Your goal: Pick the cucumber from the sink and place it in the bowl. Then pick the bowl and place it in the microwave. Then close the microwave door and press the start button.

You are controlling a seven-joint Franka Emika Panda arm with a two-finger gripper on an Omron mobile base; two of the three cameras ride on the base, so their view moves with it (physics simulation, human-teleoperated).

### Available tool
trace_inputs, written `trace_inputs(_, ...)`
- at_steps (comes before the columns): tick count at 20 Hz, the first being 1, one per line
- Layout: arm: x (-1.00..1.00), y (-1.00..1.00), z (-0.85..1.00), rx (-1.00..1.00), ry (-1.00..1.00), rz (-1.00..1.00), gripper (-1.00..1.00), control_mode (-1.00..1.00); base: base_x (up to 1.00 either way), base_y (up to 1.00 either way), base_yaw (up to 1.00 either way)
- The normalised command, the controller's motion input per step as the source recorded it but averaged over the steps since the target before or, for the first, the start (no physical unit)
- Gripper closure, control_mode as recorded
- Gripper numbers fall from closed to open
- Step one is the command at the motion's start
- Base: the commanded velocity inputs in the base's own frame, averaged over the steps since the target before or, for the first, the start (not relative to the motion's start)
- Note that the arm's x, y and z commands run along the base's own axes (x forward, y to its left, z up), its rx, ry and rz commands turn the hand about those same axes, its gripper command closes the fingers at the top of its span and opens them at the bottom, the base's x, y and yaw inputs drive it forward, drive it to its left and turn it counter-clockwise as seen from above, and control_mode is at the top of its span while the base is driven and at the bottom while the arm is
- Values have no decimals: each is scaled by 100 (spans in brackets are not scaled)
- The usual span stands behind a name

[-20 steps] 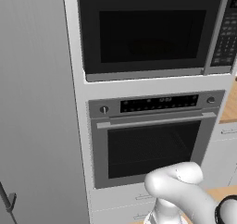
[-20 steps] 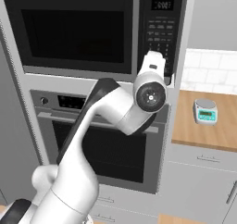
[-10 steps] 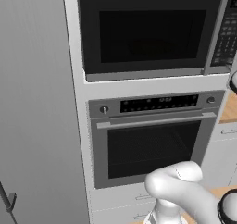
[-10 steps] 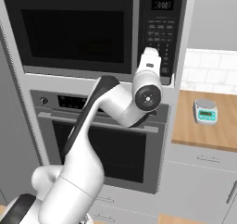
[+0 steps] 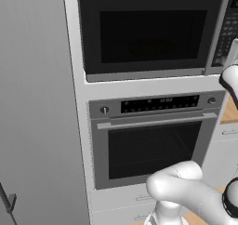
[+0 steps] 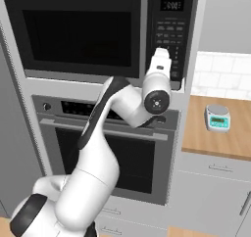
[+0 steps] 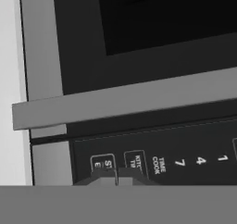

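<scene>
The microwave (image 5: pixel 153 29) has its black door (image 6: pixel 78 33) closed, with the grey bar handle (image 6: pixel 144 33) upright beside the keypad strip (image 6: pixel 170 35). My gripper (image 6: pixel 161 52) is raised in front of the lower keypad, pointing at it. In the hand view the fingertips (image 7: pixel 105 177) are shut together with nothing between them, right under a key labelled "ST" (image 7: pixel 102 163). The handle (image 7: pixel 129 100) crosses that view above the keypad (image 7: pixel 185 144). At the right edge of the left base view the hand (image 5: pixel 231 75) shows. The cucumber, bowl and sink are out of view.
A wall oven (image 5: pixel 153 140) with a horizontal handle sits under the microwave. To the right is a wooden counter (image 6: pixel 220 138) with a small kitchen scale (image 6: pixel 217 117) on it. A tall grey panel (image 5: pixel 32 103) stands to the left.
The jaws have closed from wide open to shut. The hand has edged up and in toward the keypad, now showing at the right edge of the left base view.
</scene>
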Motion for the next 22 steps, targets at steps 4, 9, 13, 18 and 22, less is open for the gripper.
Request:
trace_inputs(4, 27, -22, -6, 0, -4, 0, 100, -100, 0, 0, 0)
trace_inputs(9, 37, 0, -20, 0, -1, 0, 100, -100, 0, 0, 0)
trace_inputs(13, 42, 0, -17, 0, 0, 0, 100, -100, 0, 0, 0)
trace_inputs(18, 25, 0, -12, 0, -1, 0, 100, -100, 0, 0, 0)
trace_inputs(22, -97, 0, 0, 1, -4, 1, 100, -100, 0, 0, 0)
